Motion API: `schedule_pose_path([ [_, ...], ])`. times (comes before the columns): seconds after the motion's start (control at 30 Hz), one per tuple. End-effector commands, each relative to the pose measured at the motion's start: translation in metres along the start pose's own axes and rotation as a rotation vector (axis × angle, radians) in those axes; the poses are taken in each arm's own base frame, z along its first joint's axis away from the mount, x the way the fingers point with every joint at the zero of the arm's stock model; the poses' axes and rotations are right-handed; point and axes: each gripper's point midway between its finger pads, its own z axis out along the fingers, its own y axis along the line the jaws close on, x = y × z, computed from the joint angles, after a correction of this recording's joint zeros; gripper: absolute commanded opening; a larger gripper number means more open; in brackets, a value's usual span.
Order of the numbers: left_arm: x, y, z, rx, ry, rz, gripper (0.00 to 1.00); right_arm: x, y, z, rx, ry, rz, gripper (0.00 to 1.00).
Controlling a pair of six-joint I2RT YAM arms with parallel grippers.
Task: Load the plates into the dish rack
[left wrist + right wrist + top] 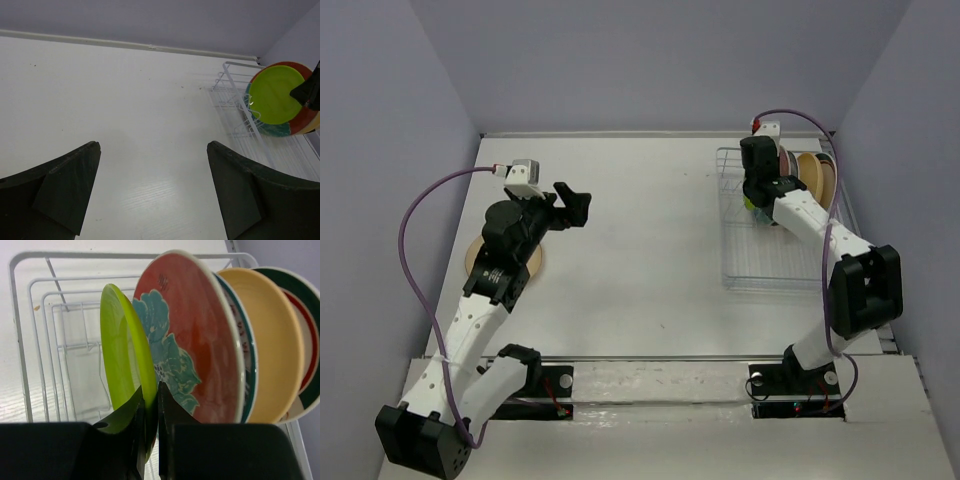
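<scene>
Five plates stand on edge in the dish rack (75, 255) at the tabletop's (640, 250) far right: lime green plate (122, 355), red flowered plate (195, 340), teal-rimmed plate (248, 355), tan plate (272, 350) and a last teal-rimmed plate (305, 340), cut off by the frame. The right pincer (151, 395) is clamped on the lime green plate's rim. Red marks on the nearer teal-rimmed plate sit edge-on, unreadable. A second tan plate (472, 255) lies flat, mostly hidden under the left arm (505, 250) — the left pincer (152, 147) gapes wide, empty.
</scene>
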Motion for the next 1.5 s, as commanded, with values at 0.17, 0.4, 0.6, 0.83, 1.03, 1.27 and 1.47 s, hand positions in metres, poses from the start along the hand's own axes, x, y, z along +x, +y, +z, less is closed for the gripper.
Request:
schedule_pose_path([
  [0.17,0.007,0.018,0.009,-0.088,0.011,-0.027,0.99,-0.008,0.017,0.005,-0.045,-0.008,0.057,0.08],
  [0.4,0.033,0.052,0.014,-0.261,0.086,-0.127,0.99,-0.021,0.034,0.001,-0.141,-0.023,0.102,0.7],
  [0.6,0.057,0.134,-0.027,-0.483,0.132,-0.337,0.99,-0.047,0.043,-0.005,-0.225,-0.065,0.144,0.76],
  [0.83,0.062,0.22,-0.099,-1.018,0.015,-0.26,0.99,-0.086,0.054,-0.034,-0.373,-0.16,0.199,0.78],
  [1.03,0.097,0.265,-0.134,-1.255,0.097,-0.332,0.99,-0.093,0.053,-0.04,-0.433,-0.194,0.211,0.78],
  [1.27,0.118,0.293,-0.153,-1.358,0.075,-0.441,0.99,-0.088,0.036,-0.038,-0.508,-0.188,0.249,0.78],
  [1.47,0.159,0.298,-0.137,-1.313,0.118,-0.59,0.97,-0.084,0.038,-0.045,-0.559,-0.197,0.257,0.78],
])
